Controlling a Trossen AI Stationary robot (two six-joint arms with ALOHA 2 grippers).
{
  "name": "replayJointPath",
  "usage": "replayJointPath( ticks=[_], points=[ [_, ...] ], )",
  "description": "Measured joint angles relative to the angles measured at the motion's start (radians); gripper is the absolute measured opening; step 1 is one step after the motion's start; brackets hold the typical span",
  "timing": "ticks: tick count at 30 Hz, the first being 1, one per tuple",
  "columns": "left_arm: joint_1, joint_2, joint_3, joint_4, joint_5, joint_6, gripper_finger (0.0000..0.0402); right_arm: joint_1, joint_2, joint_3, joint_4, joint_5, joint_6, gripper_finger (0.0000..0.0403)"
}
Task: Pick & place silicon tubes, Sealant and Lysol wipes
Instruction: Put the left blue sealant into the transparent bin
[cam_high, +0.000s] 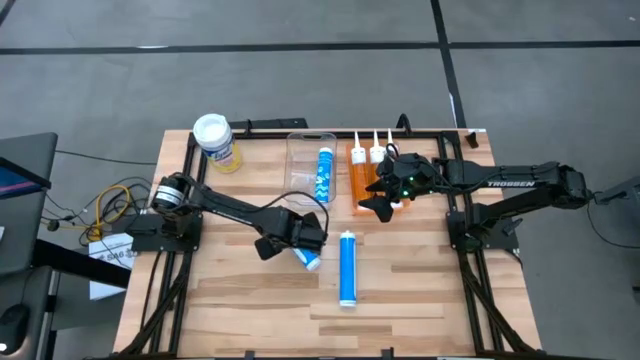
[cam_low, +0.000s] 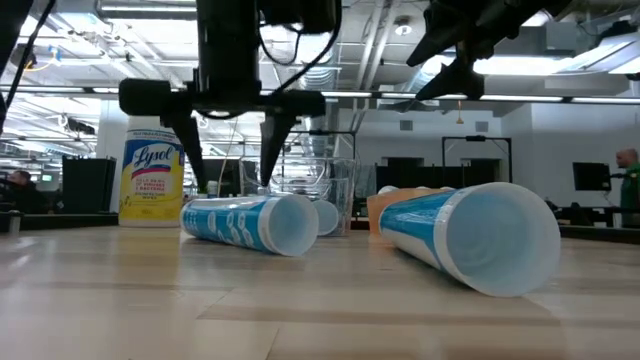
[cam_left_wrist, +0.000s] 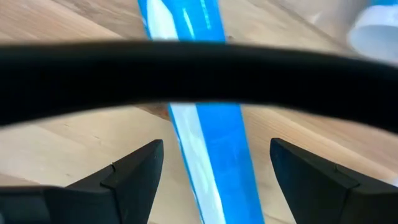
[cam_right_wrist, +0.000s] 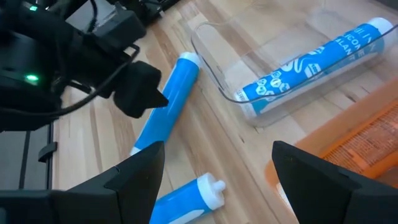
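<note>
The left gripper (cam_high: 303, 243) was down, jaws apart, around a blue tube (cam_left_wrist: 217, 155) at mid-table; next it should close; the right gripper (cam_high: 378, 205), open, waited over the orange bin (cam_high: 358, 180); Lysol wipes (cam_high: 215, 142) stood far left.

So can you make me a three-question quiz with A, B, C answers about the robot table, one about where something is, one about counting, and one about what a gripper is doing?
1. Where is the Lysol wipes canister?
A. in the clear bin
B. standing at the table's far left corner
C. in the right gripper

2. How many blue tubes lie in the clear bin?
A. one
B. two
C. none

3. What is the left gripper doing?
A. squeezing the wipes
B. parked off the table
C. open, straddling a blue tube

Answers: 1 B, the high view shows it upright by that corner. 2 A, a single blue tube lies inside. 3 C, the left wrist view shows both fingers apart with the tube between them, not yet gripped.
</note>
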Motion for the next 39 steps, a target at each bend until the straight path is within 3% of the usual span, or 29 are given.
replayJointPath(
  ticks=[8,16,23,31,35,39],
  points=[
    [0.030,0.091,0.000,0.016,0.037,-0.001,0.0288,0.000,0.000,0.000,0.004,-0.011,-0.012,0.0291],
    [0.026,0.197,0.007,0.050,0.167,0.037,0.0275,0.000,0.000,0.000,0.004,-0.021,-0.013,0.0291],
    [-0.005,0.188,0.004,0.039,0.140,0.026,0.0199,0.000,0.000,0.000,0.005,-0.021,-0.013,0.0291],
    [-0.028,0.163,0.011,0.003,0.144,0.026,0.0200,0.000,0.000,0.000,0.005,-0.021,-0.013,0.0291],
    [-0.051,0.138,0.059,-0.091,0.179,0.030,0.0200,0.000,0.000,0.000,0.005,-0.021,-0.013,0.0291],
    [-0.076,0.093,0.145,-0.212,0.126,0.030,0.0200,0.000,0.000,0.000,0.005,-0.021,-0.013,0.0291]
  ],
)
